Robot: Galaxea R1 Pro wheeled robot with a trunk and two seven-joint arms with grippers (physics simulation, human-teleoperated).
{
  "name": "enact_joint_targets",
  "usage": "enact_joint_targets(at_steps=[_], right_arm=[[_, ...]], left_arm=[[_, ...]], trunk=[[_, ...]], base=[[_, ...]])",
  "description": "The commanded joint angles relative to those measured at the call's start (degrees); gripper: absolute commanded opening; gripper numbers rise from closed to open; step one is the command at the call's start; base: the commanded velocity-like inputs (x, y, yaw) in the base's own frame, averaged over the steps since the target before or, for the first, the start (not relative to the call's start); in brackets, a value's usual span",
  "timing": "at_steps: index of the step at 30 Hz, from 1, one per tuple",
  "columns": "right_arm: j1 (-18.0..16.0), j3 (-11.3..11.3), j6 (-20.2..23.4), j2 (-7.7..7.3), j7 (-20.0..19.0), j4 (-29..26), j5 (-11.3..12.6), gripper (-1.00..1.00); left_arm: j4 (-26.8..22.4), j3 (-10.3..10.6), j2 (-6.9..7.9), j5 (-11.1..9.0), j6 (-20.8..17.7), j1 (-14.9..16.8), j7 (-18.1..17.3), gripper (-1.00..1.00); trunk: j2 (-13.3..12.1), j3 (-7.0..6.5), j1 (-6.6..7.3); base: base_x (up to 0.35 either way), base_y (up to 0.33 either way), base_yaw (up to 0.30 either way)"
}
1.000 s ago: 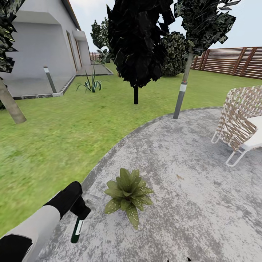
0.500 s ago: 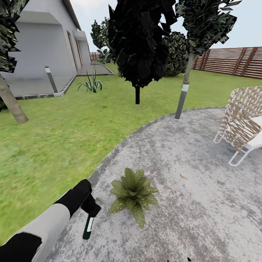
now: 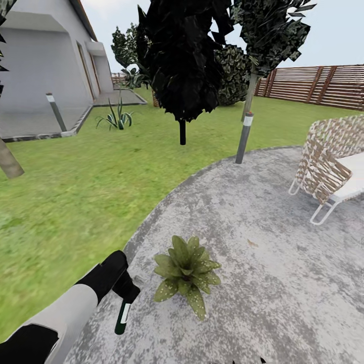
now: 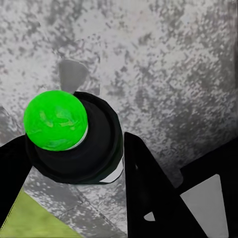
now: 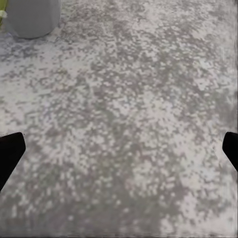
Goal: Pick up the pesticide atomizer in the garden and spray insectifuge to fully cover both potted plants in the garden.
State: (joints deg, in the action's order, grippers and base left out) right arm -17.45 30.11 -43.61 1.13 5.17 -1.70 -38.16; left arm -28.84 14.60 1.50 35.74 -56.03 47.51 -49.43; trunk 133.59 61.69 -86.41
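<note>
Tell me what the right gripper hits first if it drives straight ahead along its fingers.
Most likely the bare grey paving of the patio; the right gripper is open, and nothing lies between its fingertips. A grey pot sits off to one side.

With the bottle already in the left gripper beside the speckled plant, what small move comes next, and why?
Probably swing the left gripper toward the speckled plant: the atomizer hangs over bare paving beside the leaves, not above them.

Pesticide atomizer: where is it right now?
In the head view the pesticide atomizer hangs from the left tool at lower left, over the patio edge beside the speckled potted plant.
</note>
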Motion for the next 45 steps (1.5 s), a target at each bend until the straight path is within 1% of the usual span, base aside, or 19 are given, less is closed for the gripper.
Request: enact_joint_targets(at_steps=[1,10,19,21,22,23,25,26,27,28,30,33,36,38,42,45], right_arm=[[0.0,0.1,-0.1,0.02,0.5,0.0,-0.6,1.00],[0.0,0.1,-0.1,0.02,0.5,0.0,-0.6,1.00],[0.0,0.1,-0.1,0.02,0.5,0.0,-0.6,1.00],[0.0,0.1,-0.1,0.02,0.5,0.0,-0.6,1.00],[0.0,0.1,-0.1,0.02,0.5,0.0,-0.6,1.00],[0.0,0.1,-0.1,0.02,0.5,0.0,-0.6,1.00],[0.0,0.1,-0.1,0.02,0.5,0.0,-0.6,1.00],[0.0,0.1,-0.1,0.02,0.5,0.0,-0.6,1.00],[0.0,0.1,-0.1,0.02,0.5,0.0,-0.6,1.00],[0.0,0.1,-0.1,0.02,0.5,0.0,-0.6,1.00],[0.0,0.1,-0.1,0.02,0.5,0.0,-0.6,1.00],[0.0,0.1,-0.1,0.02,0.5,0.0,-0.6,1.00],[0.0,0.1,-0.1,0.02,0.6,0.0,-0.6,1.00],[0.0,0.1,-0.1,0.02,0.6,0.0,-0.6,1.00],[0.0,0.1,-0.1,0.02,0.6,0.0,-0.6,1.00],[0.0,0.1,-0.1,0.02,0.6,0.0,-0.6,1.00]], left_arm=[[-0.2,0.1,0.12,0.5,-0.1,0.0,-0.6,-1.00],[-0.2,-0.2,0.19,0.5,-0.3,0.0,-0.7,-1.00],[-0.2,-0.1,-0.23,0.5,-0.8,0.6,-0.7,-1.00],[-0.2,0.1,-0.56,0.4,-1.0,1.9,-0.9,-1.00],[0.5,0.6,-0.60,0.3,-1.2,4.5,-1.0,-1.00],[0.7,1.3,-0.43,0.2,-1.2,5.6,-1.2,-1.00],[0.8,3.4,-0.17,0.2,-1.3,6.3,-2.2,-1.00],[0.9,5.2,-0.09,0.2,-1.3,6.5,-3.3,-1.00],[0.8,8.0,-0.07,0.2,-1.3,6.6,-5.5,-1.00],[0.8,9.7,-0.08,0.2,-1.3,6.7,-7.7,-1.00],[0.7,11.4,-0.16,0.4,-1.2,7.1,-11.0,-1.00],[0.6,12.0,-0.72,1.3,-1.2,7.8,-12.9,-1.00],[0.7,12.2,-2.15,1.5,-1.3,7.9,-13.3,-1.00],[0.8,12.2,-2.61,2.4,-1.3,7.9,-13.3,-1.00],[0.8,12.2,-2.72,3.0,-1.3,7.9,-13.3,-1.00],[0.8,12.2,-2.71,3.1,-1.3,7.7,-13.3,-1.00]], trunk=[[0.0,0.05,0.01],[0.0,0.05,0.01],[0.0,0.05,0.01],[0.0,0.05,0.01],[0.0,0.05,0.01],[0.0,0.05,0.01],[0.0,0.05,0.01],[0.0,0.05,0.01],[0.0,0.05,0.01],[0.0,0.05,0.01],[0.0,0.05,0.01],[0.0,0.05,0.01],[0.0,0.05,0.01],[0.0,0.05,0.01],[0.0,0.05,0.01],[0.0,0.05,0.01]], base=[[-0.052,0.009,-0.299],[-0.195,0.203,-0.300],[0.143,0.303,-0.300],[0.191,0.301,-0.269],[0.177,0.289,-0.084],[0.131,0.196,-0.043],[0.055,0.082,-0.018],[0.022,0.033,-0.007],[0.009,0.013,-0.003],[0.005,0.007,-0.002],[0.002,0.003,-0.001],[0.000,0.000,0.000],[0.000,0.000,0.000],[0.008,0.038,0.000],[0.079,0.209,-0.005],[0.034,0.167,-0.171]])
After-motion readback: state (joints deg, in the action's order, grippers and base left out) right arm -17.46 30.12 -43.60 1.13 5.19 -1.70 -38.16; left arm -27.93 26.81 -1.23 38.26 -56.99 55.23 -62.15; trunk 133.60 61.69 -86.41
